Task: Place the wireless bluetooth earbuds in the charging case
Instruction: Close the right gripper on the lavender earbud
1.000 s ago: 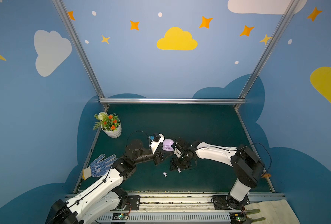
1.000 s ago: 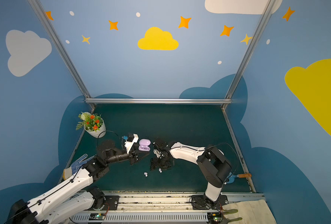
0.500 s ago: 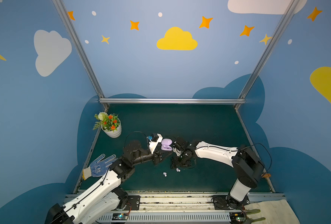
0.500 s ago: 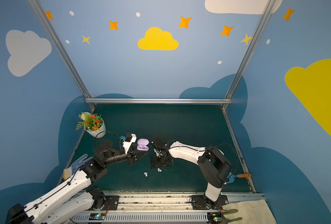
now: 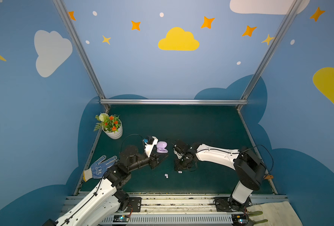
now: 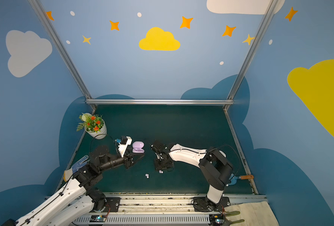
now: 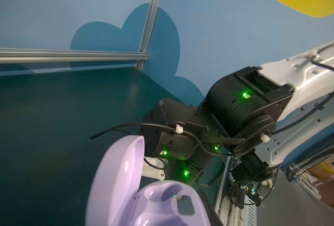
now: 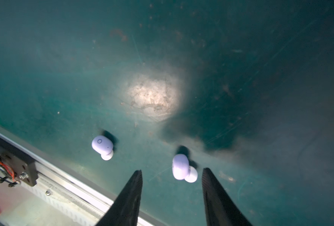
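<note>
Where the nearer lavender earbud (image 8: 181,168) lies on the green mat (image 8: 64,78), it sits between the fingers of the right gripper (image 8: 172,170), touching neither. It is off-centre: close to one finger (image 8: 215,195), well clear of the other (image 8: 131,195). The body's long axis runs roughly along the fingers, so closing would pinch its short width. Jaws stand apart, nothing held. Second lavender earbud (image 8: 102,145) rests outside the jaws, toward the front rail (image 8: 68,182). Left gripper (image 5: 161,156) is well apart, clamped on the open lavender charging case (image 7: 152,205); the wells that show look empty. Judgement: the right arm is nearer, and it should shift sideways a little to centre the bud before closing.
</note>
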{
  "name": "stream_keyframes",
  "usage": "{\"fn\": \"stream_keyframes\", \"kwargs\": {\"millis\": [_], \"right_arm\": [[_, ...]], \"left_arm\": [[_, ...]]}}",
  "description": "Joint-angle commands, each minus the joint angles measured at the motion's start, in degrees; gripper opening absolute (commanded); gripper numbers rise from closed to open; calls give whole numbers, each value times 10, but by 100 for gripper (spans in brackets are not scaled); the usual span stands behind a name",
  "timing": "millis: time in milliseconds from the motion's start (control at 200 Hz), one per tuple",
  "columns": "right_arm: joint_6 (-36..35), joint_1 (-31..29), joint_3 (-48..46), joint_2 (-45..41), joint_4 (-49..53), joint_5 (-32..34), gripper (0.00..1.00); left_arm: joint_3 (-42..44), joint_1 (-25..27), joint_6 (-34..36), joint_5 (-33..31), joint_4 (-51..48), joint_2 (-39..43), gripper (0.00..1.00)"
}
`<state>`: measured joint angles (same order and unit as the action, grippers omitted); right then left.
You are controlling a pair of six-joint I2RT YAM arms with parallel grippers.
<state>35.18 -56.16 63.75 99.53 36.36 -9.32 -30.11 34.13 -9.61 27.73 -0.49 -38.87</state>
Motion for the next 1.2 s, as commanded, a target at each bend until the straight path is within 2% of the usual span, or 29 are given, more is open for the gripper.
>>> {"fn": "stream_keyframes", "kwargs": {"millis": [0,395,1191], "right_arm": [[-15,-6,12,12,21,25,46],[-22,-27,39,43,45,45,38],[-23,-54,62,95,78,80,24]], "left_arm": [[2,-1,-11,-20,-28,14,21],[9,-1,-27,-40,-47,45,20],[13,-1,-30,-40,-39,49,20]]}}
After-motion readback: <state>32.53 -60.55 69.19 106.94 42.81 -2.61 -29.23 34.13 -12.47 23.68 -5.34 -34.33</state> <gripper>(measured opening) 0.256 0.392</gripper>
